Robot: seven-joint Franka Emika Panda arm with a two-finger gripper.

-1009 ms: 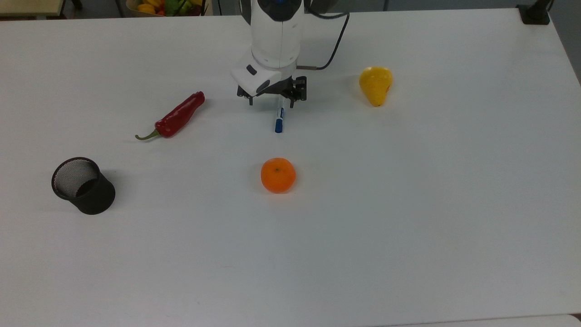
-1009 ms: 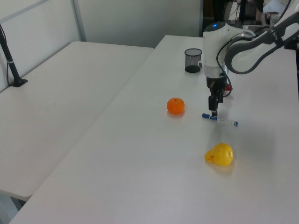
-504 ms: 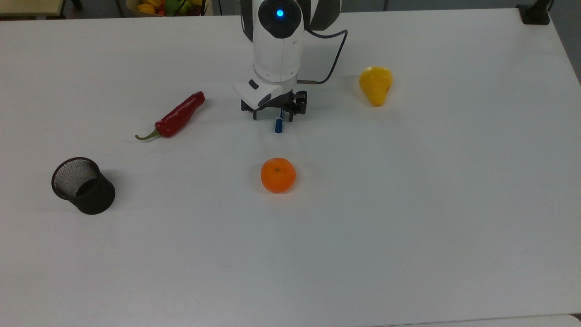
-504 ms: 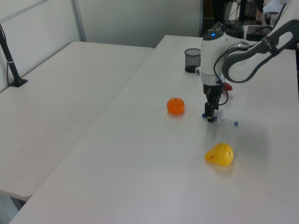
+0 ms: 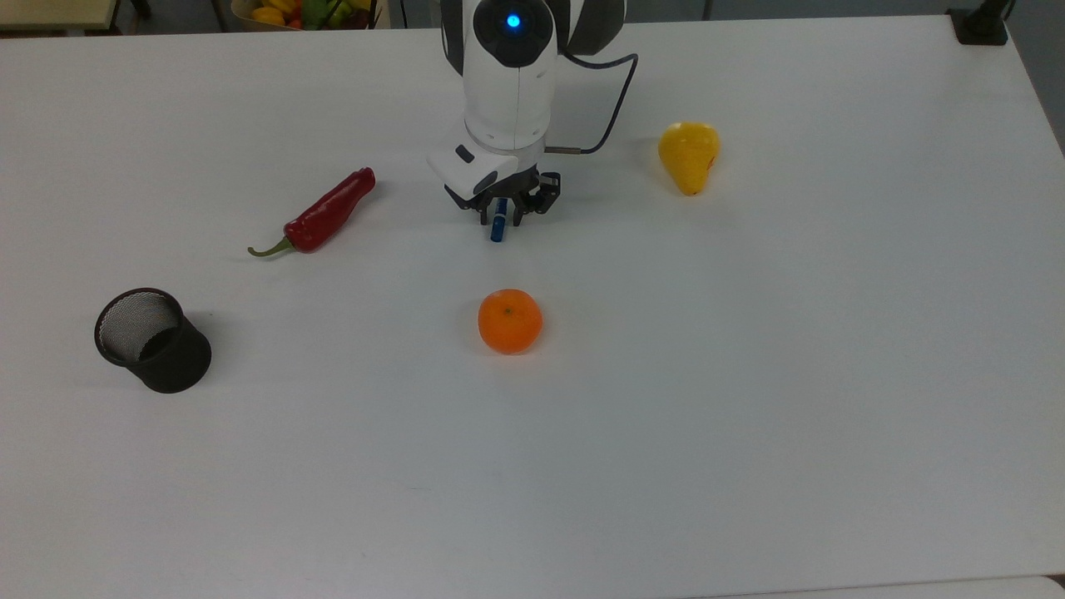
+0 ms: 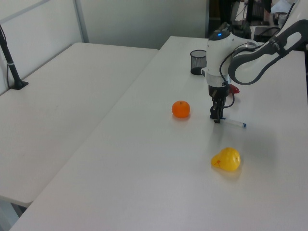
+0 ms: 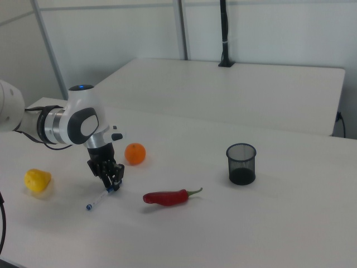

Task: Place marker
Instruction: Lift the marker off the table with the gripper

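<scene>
The marker is a slim white pen with a blue cap, lying low on the white table just below the arm's wrist. My gripper points straight down, its fingers closing around the marker near the cap end. In the top view the blue cap sticks out below the fingers and the white body is hidden under the hand. The left view has the gripper at one end of the marker, whose white body runs to the left view's right. From the gripper in the right view, the marker slants down-left.
An orange lies just in front of the gripper. A red chili is at the top view's left, a yellow pear at the top view's right. A black mesh cup stands far left.
The gripper came down over the marker and its fingers are closing around the cap end. The marker's cap shifted slightly towards the top view's left.
</scene>
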